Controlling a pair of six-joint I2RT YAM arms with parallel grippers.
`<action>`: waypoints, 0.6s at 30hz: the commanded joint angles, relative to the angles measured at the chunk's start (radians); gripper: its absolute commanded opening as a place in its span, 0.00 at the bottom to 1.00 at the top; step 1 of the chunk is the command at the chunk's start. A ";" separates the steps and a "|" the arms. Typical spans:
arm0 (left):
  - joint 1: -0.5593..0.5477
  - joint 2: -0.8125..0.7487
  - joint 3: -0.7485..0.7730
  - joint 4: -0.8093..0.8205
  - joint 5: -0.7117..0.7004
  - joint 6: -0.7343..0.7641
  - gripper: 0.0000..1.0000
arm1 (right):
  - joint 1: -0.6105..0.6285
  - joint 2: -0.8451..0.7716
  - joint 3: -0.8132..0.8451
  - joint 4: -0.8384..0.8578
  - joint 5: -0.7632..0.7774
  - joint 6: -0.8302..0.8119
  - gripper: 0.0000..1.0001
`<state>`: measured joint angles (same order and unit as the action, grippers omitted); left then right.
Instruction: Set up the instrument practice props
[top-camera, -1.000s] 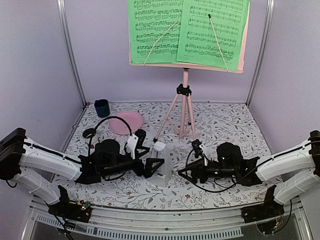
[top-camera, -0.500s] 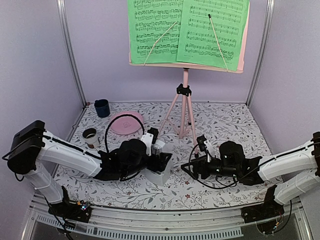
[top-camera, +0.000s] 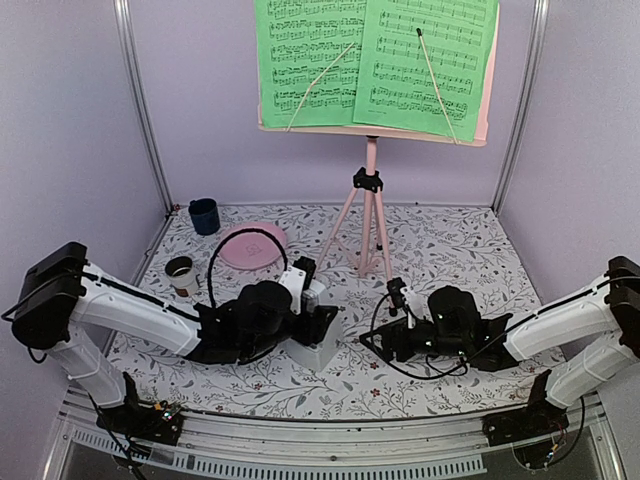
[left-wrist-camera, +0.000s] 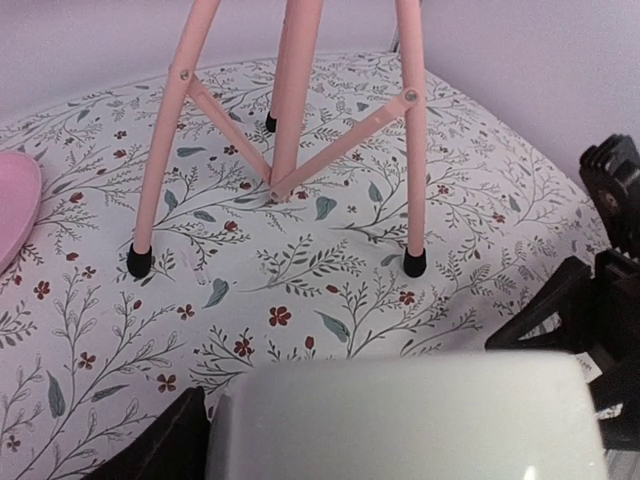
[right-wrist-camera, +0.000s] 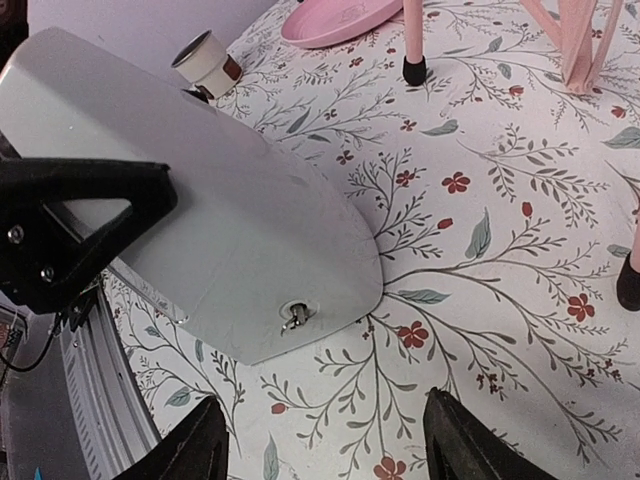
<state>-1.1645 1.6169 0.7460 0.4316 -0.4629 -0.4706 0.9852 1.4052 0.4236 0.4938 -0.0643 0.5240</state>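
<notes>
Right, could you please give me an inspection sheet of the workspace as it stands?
Surface: floral-print table, no spills seen.
Job's things: pink music stand upright, green pages on its desk; white metronome upright.
Clutter: pink plate, blue cup, small white cup.
Grippers: left gripper jaws shut on the metronome; right gripper open, empty.
Cables: black loops on both arms.
Surroundings: lilac walls.
</notes>
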 joint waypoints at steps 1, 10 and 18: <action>-0.038 -0.103 0.004 0.082 -0.049 0.168 0.39 | -0.006 0.013 0.044 0.094 -0.034 0.009 0.67; -0.083 -0.189 0.107 0.055 -0.202 0.387 0.20 | 0.002 -0.034 0.037 0.196 -0.040 -0.006 0.65; -0.124 -0.175 0.194 0.035 -0.281 0.471 0.17 | 0.061 0.020 0.106 0.247 -0.012 -0.047 0.70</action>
<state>-1.2594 1.4685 0.8806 0.4053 -0.6746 -0.0696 1.0233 1.3972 0.4759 0.6815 -0.0898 0.5045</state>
